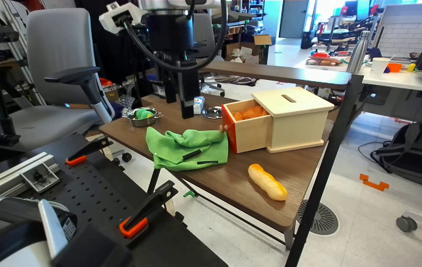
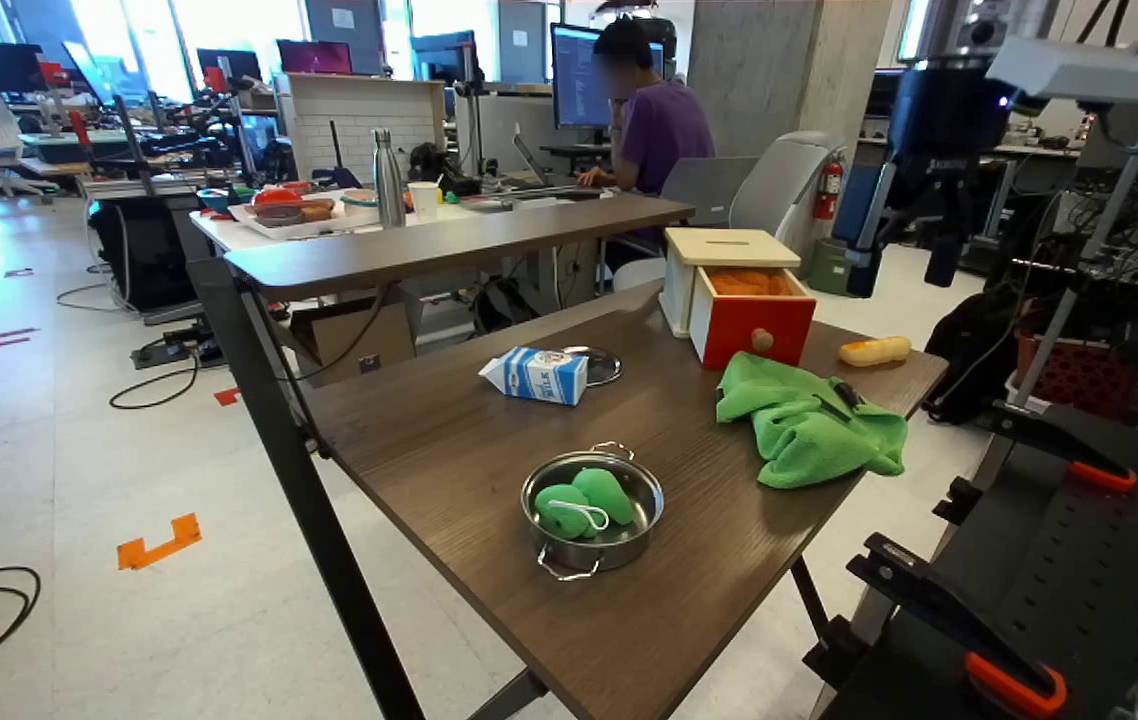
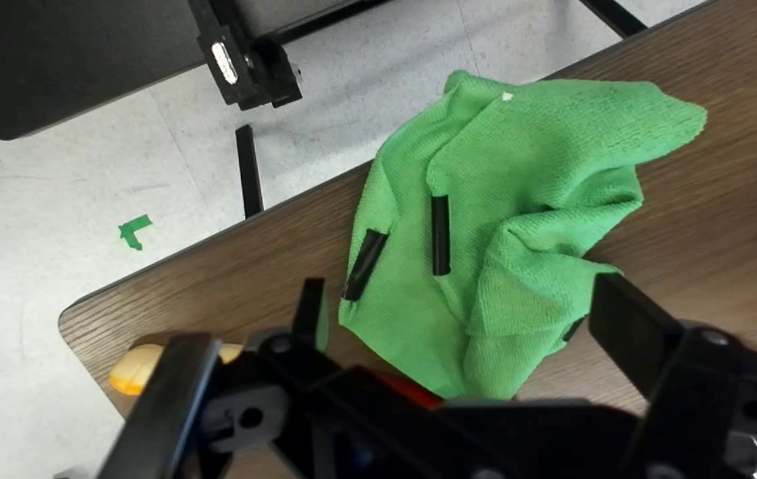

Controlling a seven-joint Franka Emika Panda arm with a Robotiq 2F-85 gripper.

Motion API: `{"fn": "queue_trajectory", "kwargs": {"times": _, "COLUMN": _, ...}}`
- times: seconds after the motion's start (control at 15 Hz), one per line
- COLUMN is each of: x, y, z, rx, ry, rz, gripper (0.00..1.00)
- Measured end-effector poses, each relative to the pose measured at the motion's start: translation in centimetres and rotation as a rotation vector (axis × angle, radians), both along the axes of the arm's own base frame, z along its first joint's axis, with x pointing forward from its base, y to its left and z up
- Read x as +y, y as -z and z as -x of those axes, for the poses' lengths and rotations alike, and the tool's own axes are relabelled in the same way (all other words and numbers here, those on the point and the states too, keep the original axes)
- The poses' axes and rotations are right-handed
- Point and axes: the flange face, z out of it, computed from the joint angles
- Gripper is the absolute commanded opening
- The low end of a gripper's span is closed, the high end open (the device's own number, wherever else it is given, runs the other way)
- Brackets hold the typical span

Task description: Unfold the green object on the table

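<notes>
A green cloth (image 1: 192, 146) with black tape strips lies crumpled and folded on the brown table (image 1: 240, 185). It also shows in an exterior view (image 2: 809, 425) and in the wrist view (image 3: 485, 219). Its lower edge hangs slightly at the table's edge, and one corner touches or nearly touches the wooden box's red drawer front. My gripper (image 1: 178, 105) is above the table, apart from the cloth. It is open and empty, with its fingers spread apart in the wrist view (image 3: 461, 289). The parts of the cloth under the folds are hidden.
A wooden box (image 1: 296, 122) with its red-fronted drawer (image 2: 751, 330) open stands beside the cloth. A toy bread (image 1: 267, 181), a metal pot (image 2: 592, 510) with green items, a milk carton (image 2: 539, 375) and a metal lid (image 2: 601, 366) are on the table. A raised shelf (image 2: 459, 240) runs along one side.
</notes>
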Motion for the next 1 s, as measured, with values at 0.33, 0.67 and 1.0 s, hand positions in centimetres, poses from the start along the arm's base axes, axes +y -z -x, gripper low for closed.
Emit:
{"fn": "queue_trajectory", "kwargs": {"times": 0.33, "x": -1.2, "y": 2.2, "z": 0.3, "rx": 0.051, "ry": -0.024, "rz": 0.034, "gripper": 1.0}}
{"fn": "queue_trajectory", "kwargs": {"times": 0.67, "x": -1.3, "y": 2.2, "z": 0.3, "rx": 0.05, "ry": -0.026, "rz": 0.036, "gripper": 1.0}}
{"fn": "queue_trajectory", "kwargs": {"times": 1.0, "x": -1.3, "y": 3.4, "z": 0.3, "rx": 0.056, "ry": -0.036, "rz": 0.033, "gripper": 1.0}}
